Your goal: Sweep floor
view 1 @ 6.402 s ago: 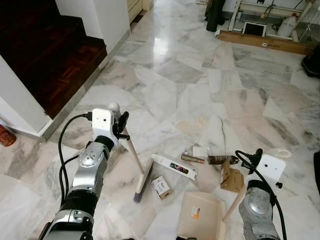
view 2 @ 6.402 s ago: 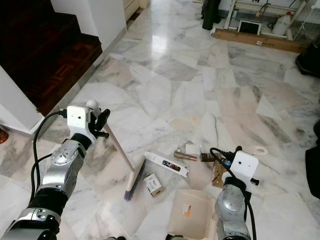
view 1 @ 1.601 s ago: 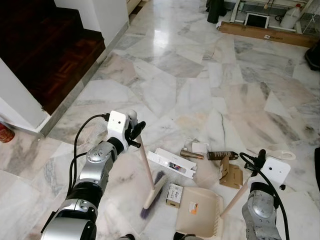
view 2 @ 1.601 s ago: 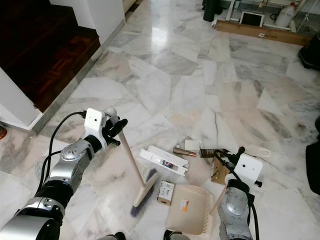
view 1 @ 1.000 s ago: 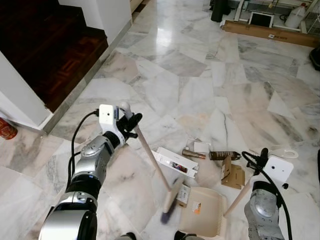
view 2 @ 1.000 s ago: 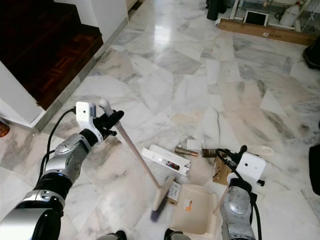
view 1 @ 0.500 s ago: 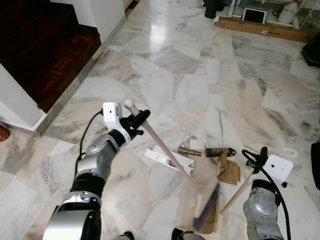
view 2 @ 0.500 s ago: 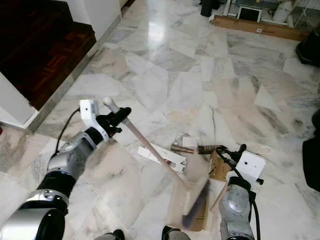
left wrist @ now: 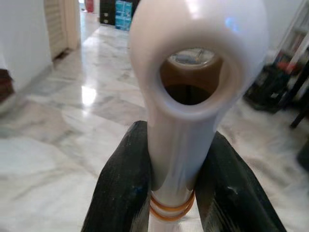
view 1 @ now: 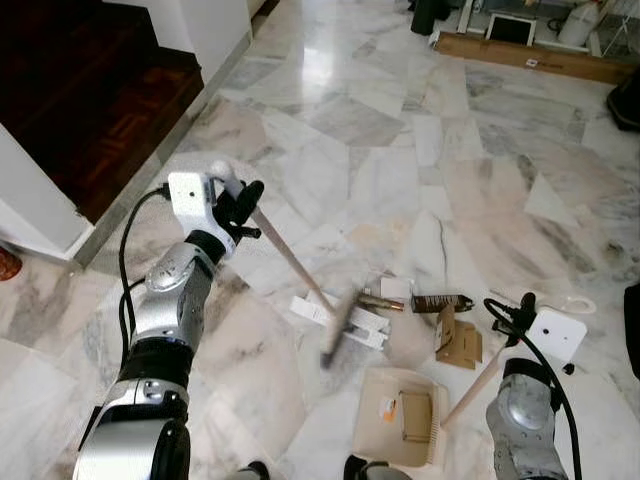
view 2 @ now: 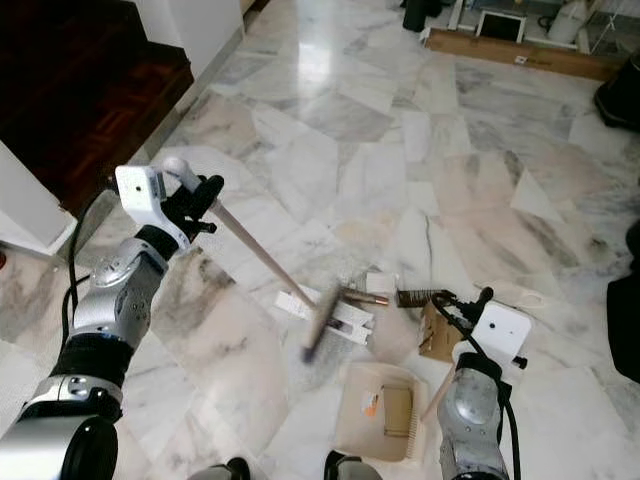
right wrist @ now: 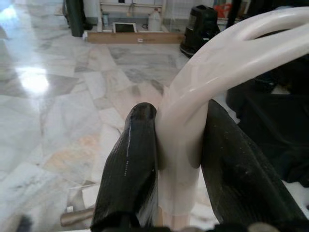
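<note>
1. At the far left, a dark wooden staircase (view 1: pixel 90 110) descends beside a white wall (view 1: pixel 35 200), next to a grey-and-white marble floor (view 1: pixel 400 130).
2. The left pincer (view 1: pixel 243 205) is raised over the floor, its two black fingers (left wrist: pixel 123 188) clamped on the top of a pale broom handle (view 1: pixel 295 265) — the wrist view shows the handle's hanging loop between them.
3. The handle slants down toward the robot's right to the broom head (view 1: pixel 336 330), which is blurred and sits at the edge of a flat white box (view 1: pixel 335 318).
4. Just right of the broom head lies scattered litter: a small brown bottle (view 1: pixel 442 301), a torn piece of cardboard (view 1: pixel 458 342) and a white ring (view 1: pixel 572 303).
5. Nearer the robot, a beige dustpan (view 1: pixel 400 418) rests on the floor with a small box (view 1: pixel 414 415) inside it.
6. The right pincer (right wrist: pixel 176 145) grips the dustpan's pale handle (view 1: pixel 480 385) — its fingers are pressed against both sides.
</note>
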Motion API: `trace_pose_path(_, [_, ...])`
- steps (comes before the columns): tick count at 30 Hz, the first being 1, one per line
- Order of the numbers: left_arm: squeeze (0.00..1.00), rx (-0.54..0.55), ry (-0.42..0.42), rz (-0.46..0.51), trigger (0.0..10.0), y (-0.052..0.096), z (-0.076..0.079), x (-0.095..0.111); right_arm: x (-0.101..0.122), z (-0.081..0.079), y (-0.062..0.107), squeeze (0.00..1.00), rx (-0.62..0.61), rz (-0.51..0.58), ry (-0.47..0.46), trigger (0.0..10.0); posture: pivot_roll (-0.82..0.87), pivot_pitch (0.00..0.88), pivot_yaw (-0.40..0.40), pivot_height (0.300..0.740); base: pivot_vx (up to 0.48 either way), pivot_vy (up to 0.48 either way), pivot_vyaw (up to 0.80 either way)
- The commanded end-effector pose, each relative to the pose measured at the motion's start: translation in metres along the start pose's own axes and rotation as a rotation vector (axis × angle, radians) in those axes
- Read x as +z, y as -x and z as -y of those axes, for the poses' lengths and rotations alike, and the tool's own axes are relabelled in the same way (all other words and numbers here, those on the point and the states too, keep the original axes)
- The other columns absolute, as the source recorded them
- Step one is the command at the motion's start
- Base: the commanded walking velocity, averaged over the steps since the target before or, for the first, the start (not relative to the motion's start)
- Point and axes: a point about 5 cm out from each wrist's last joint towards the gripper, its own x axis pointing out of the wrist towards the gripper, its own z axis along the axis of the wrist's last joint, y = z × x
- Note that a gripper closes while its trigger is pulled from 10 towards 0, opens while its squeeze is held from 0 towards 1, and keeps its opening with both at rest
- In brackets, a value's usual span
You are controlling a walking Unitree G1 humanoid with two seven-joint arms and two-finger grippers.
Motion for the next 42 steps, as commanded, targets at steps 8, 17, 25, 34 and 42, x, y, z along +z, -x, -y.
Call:
trace_pose_path(8, [0.0, 0.033, -0.209, -0.06, 10.0, 0.014, 0.01, -0.024, 0.017, -0.012, -0.006, 0.0, 0.061, 0.045, -0.085, 10.0, 0.05, 0.133, 0.002, 0.74, 0.0, 0.0, 0.0])
trace_pose_path(17, [0.0, 0.032, -0.265, -0.087, 10.0, 0.018, 0.007, -0.029, 0.027, -0.015, -0.009, 0.0, 0.04, 0.061, -0.179, 10.0, 0.05, 0.072, 0.029, 0.74, 0.0, 0.0, 0.0])
trace_pose_path(25, [0.0, 0.065, -0.274, -0.072, 10.0, 0.017, 0.008, -0.031, 0.034, -0.008, -0.008, 0.0, 0.034, 0.083, -0.201, 10.0, 0.04, 0.039, 0.035, 0.74, 0.0, 0.0, 0.0])
trace_pose_path(34, [0.0, 0.225, -0.286, 0.066, 10.0, 0.021, 0.011, -0.022, 0.054, -0.012, -0.014, 0.0, 0.09, 0.161, -0.178, 10.0, 0.01, 0.0, 0.004, 0.74, 0.0, 0.0, 0.0])
trace_pose_path(42, [0.0, 0.257, -0.276, 0.058, 10.0, 0.022, 0.011, -0.027, 0.063, -0.017, -0.019, 0.0, 0.162, 0.176, -0.151, 10.0, 0.02, 0.0, -0.033, 0.74, 0.0, 0.0, 0.0])
